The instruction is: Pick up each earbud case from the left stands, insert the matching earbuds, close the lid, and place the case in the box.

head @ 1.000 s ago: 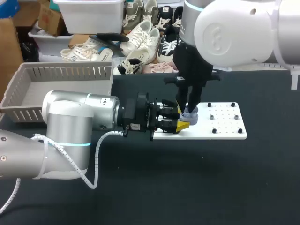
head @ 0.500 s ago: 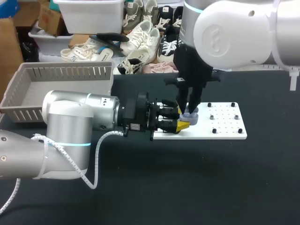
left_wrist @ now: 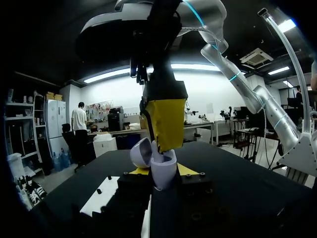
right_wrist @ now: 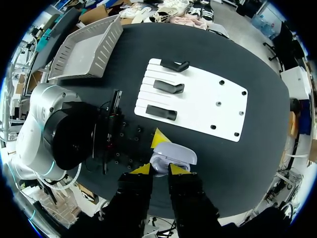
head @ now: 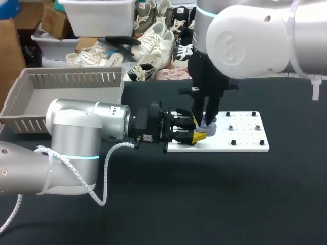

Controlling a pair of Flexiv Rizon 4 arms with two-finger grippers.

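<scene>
Two arms meet just beside the board's edge. Far left, the grey slatted plastic basket (head: 66, 76) sits well apart from the action; I reckon that's the box the finished case ends up in. Next along, the left gripper (head: 198, 129) lies level and is clamped on the pale lavender earbud case (head: 208, 128) from two sides. The lid is tipped open and the mouth faces up, so the left arm seems to act as a vice for the other one. Right above it, the right gripper (head: 205, 121) hangs nose-down at the open case, apparently to seat an earbud, though I cannot tell whether it pinches anything. Further right lies the flat white pegged board (head: 245, 140), with three black stands (right_wrist: 168, 87) on its basket-ward half.
</scene>
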